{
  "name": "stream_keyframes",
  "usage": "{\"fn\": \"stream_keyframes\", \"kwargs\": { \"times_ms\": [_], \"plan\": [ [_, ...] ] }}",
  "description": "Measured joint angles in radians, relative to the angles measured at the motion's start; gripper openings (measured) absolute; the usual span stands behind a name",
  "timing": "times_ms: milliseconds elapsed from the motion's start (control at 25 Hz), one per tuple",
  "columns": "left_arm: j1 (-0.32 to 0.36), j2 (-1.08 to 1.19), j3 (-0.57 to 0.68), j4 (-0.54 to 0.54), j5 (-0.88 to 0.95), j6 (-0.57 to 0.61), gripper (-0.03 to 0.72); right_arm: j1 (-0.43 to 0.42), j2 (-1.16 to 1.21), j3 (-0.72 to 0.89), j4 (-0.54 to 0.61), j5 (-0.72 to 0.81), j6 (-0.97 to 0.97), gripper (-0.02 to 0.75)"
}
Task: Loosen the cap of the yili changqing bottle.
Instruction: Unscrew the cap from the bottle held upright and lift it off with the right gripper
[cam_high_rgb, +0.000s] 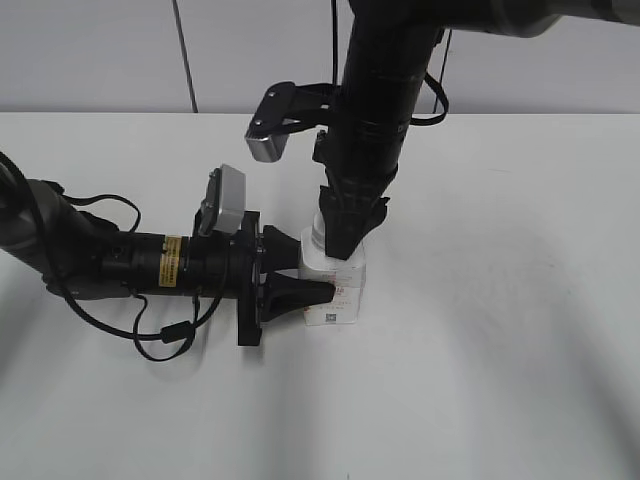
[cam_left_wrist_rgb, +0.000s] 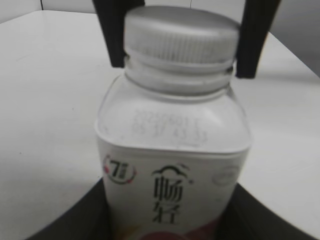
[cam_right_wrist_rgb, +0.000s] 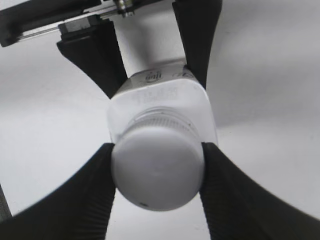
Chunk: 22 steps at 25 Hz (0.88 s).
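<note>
Cap (cam_right_wrist_rgb: 158, 172) sits on the bottle (cam_high_rgb: 338, 290), and you can see your right hand (cam_right_wrist_rgb: 157, 187) clamped on it: the two dark ribbed fingers (cam_right_wrist_rgb: 97, 192) press its sides from left and right in the right wrist view. In the left wrist view the same cap (cam_left_wrist_rgb: 181, 34) shows its ribbed side, with those two black fingers standing just behind it on either side.

The bottle stands upright on the white counter (cam_high_rgb: 500, 350), near the middle of the exterior view. Its shoulder carries a faint stamped code, and its label shows dark characters and a pink-red print at the bottom.

Your left hand (cam_high_rgb: 305, 292) comes in level from the left and is closed on the bottle's body; its black fingers (cam_left_wrist_rgb: 75, 220) flank the lower body in the left wrist view. Your right arm (cam_high_rgb: 380, 90) reaches down from above, straight over the bottle.
</note>
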<state>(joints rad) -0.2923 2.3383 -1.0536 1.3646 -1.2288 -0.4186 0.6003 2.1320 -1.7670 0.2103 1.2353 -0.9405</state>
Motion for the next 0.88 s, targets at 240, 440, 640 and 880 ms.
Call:
{"fn": "stream_keyframes", "kwargs": {
  "times_ms": [240,440,640,880],
  "plan": [
    [0.0,0.0,0.0,0.0,0.0,0.0,0.332,0.0,0.0,0.0,0.0,-0.003,-0.108,0.4],
    [0.0,0.0,0.0,0.0,0.0,0.0,0.332,0.0,0.0,0.0,0.0,-0.004,-0.154,0.398],
    [0.0,0.0,0.0,0.0,0.0,0.0,0.332,0.0,-0.004,0.0,-0.002,-0.005,-0.216,0.398],
    [0.0,0.0,0.0,-0.003,-0.002,0.0,0.332,0.0,-0.005,-0.012,-0.003,-0.005,-0.249,0.398]
  ]
}}
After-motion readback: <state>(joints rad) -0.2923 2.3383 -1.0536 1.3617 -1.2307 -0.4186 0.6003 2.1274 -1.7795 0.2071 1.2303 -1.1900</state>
